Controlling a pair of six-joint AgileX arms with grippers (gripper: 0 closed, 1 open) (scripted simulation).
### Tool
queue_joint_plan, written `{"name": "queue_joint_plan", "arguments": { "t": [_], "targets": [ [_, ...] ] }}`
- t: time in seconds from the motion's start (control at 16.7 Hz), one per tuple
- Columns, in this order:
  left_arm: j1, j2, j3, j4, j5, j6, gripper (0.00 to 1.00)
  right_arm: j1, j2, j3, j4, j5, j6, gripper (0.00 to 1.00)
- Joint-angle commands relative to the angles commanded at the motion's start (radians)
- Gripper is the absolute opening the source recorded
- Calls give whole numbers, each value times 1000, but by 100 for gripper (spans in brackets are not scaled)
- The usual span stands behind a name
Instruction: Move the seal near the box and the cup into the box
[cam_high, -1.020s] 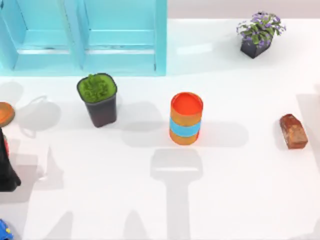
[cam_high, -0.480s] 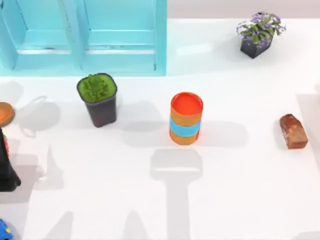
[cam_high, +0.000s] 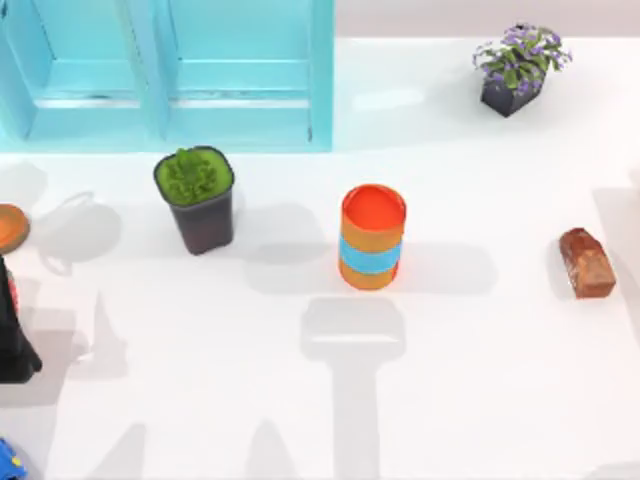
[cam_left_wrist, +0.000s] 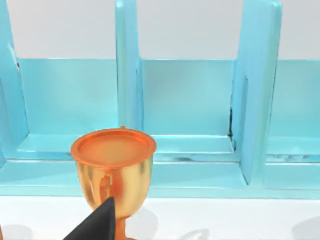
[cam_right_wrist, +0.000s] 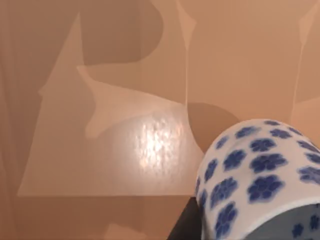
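Note:
The reddish-brown seal (cam_high: 587, 262) lies on the white table at the right, far from the turquoise box (cam_high: 165, 75) at the back left. In the right wrist view the white cup (cam_right_wrist: 260, 175) with blue flowers is close up and tilted over a tan surface. My right gripper (cam_right_wrist: 192, 225) is shut on the cup, a dark finger pressed against its side. The left wrist view faces the box's open compartments (cam_left_wrist: 185, 100). A black part of my left gripper (cam_left_wrist: 95, 225) pokes in just before a golden goblet (cam_left_wrist: 114, 165).
A green plant in a dark pot (cam_high: 196, 198) stands in front of the box. An orange cylinder with a blue band (cam_high: 372, 237) is mid-table. A purple-flowered pot (cam_high: 518, 68) sits back right. The goblet (cam_high: 8, 226) and a black object (cam_high: 10, 335) stand at the left edge.
Nothing on the table has moved. A faint shadow at the front right corner has crept slightly inward.

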Motion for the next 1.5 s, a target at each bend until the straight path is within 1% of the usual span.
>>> {"name": "queue_joint_plan", "arguments": {
  "t": [0.3, 0.36, 0.96, 1.08, 1.32, 1.5],
  "targets": [
    [0, 0, 0, 0, 0, 0, 100, 0, 0, 0, 0, 0, 0, 98],
    [0, 0, 0, 0, 0, 0, 100, 0, 0, 0, 0, 0, 0, 100],
    [0, 0, 0, 0, 0, 0, 100, 0, -15, 15, -10, 5, 6, 100],
    [0, 0, 0, 0, 0, 0, 100, 4, -60, 68, -51, 20, 13, 100],
    [0, 0, 0, 0, 0, 0, 100, 10, -164, 238, -188, 46, 16, 100],
    [0, 0, 0, 0, 0, 0, 100, 4, -170, 340, -294, 40, 17, 100]
  ]
}}
